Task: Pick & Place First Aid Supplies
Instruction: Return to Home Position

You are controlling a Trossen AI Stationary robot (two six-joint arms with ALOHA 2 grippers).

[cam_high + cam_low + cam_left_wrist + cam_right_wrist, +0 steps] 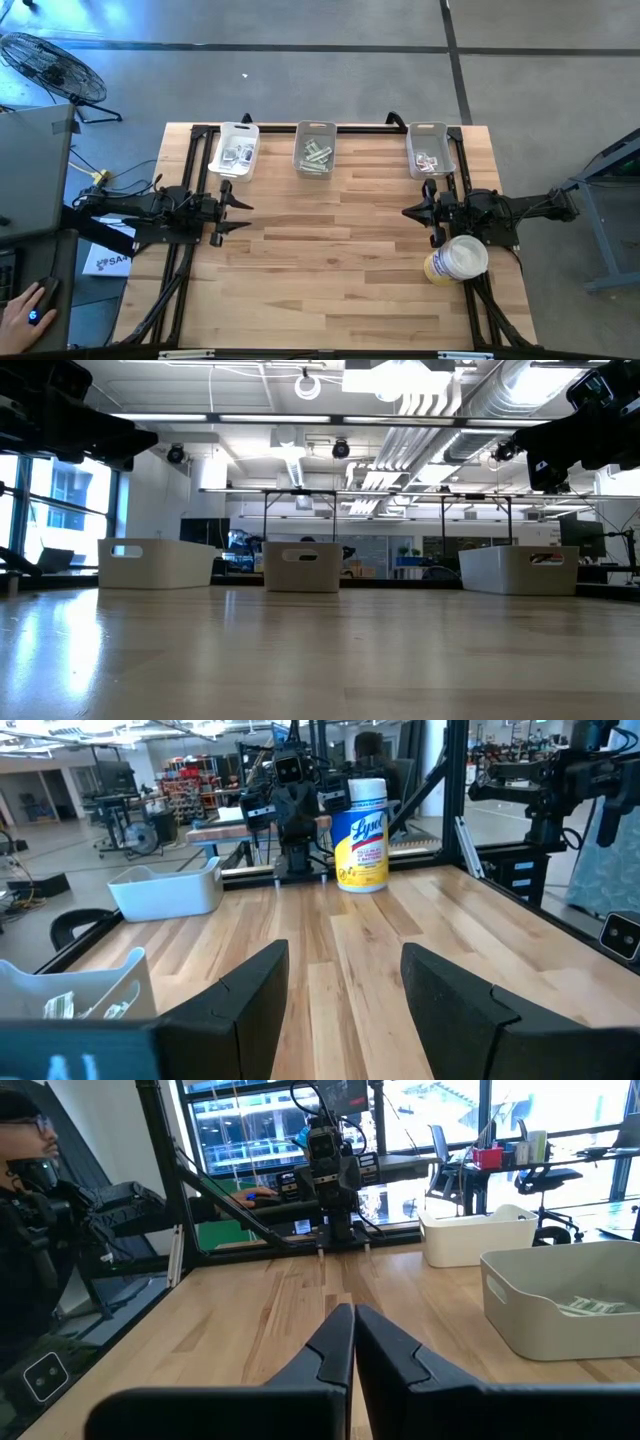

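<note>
Small flat paper packets (pixel 236 153) all sitting in three pale rectangular plastic bins (pixel 316 125) along far edge of light wood bench (pixel 330 250). Featherlight, floppy, slick I'd guess, so pinch by edge. Left tool (pixel 345 960) released, right tool (pixel 353 1320) clenched empty.

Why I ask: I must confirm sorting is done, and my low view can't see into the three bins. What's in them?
Observer: White packets in the left bin, pale green strips in the middle bin, red-marked packets in the right bin.
Operator: Anything loose outside them?
Observer: No packets; only a Lysol tub stands by the right arm.
Operator: Jaws?
Observer: On the left arm open, on the right shut, both empty.
</note>
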